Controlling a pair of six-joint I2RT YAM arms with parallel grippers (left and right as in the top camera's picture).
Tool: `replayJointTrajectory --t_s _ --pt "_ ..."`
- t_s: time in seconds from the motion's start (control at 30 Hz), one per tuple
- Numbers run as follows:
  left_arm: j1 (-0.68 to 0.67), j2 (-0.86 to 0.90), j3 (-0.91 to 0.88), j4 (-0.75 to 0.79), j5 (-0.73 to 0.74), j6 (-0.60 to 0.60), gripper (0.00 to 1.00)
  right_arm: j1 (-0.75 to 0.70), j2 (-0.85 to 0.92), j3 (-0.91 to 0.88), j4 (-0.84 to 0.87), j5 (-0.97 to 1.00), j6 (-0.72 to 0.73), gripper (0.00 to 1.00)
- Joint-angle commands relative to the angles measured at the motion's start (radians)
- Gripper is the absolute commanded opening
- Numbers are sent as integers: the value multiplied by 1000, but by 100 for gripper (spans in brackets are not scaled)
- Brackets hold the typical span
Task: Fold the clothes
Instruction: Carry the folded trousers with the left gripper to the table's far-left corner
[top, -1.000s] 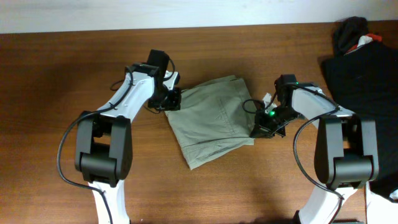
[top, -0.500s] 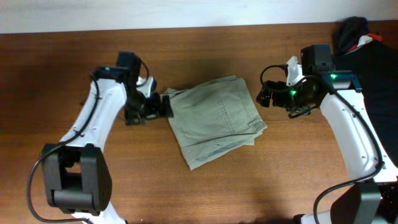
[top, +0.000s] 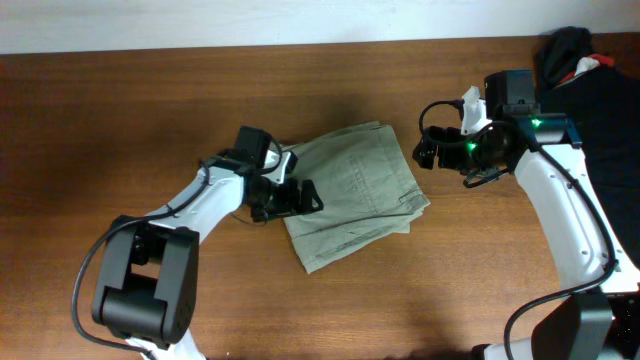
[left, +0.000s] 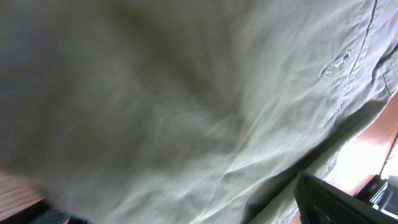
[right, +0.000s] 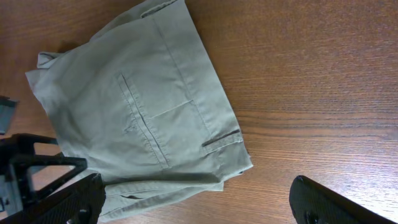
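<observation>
We see the shorts (top: 350, 195) lying folded over on the brown table (top: 120, 100), near the middle. They are light grey-green, and a pocket with stitched lines faces up. The left fingers (top: 298, 197) are at the left edge of the shorts, right on the cloth. In the left wrist camera the cloth fills almost everything, so we cannot tell if these fingers pinch it. The right fingers (top: 428, 152) are raised well above the table, to the right of the shorts. They are spread wide and hold nothing. A black cloth (top: 585, 110) lies at the right end of the table.
</observation>
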Motion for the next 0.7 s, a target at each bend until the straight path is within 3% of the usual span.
replayJointTrajectory --t_s 0.0,0.07,0.1,0.23,0.27,0.4,0.5,0.67 --pt "-28 59 -4 14 -3 -52 98 -6 -7 12 3 9 8 99" --pt "-28 96 -4 15 -3 -51 98 -6 -7 12 3 9 8 99" --pt "-28 114 -4 20 -3 -51 93 -6 -7 12 3 10 8 99" --pt "-26 126 -4 130 -28 -64 45 -6 -7 12 3 9 8 99" --pt "-19 126 -4 165 -77 -114 33 -6 -7 12 3 9 8 99" --pt "82 126 -3 332 -185 -243 2 -6 -7 12 3 9 8 99" --pt "212 126 -3 433 -275 -309 1 -6 -7 12 3 9 8 99" --pt "539 126 -3 605 -468 -434 1 -6 -7 12 3 10 8 99"
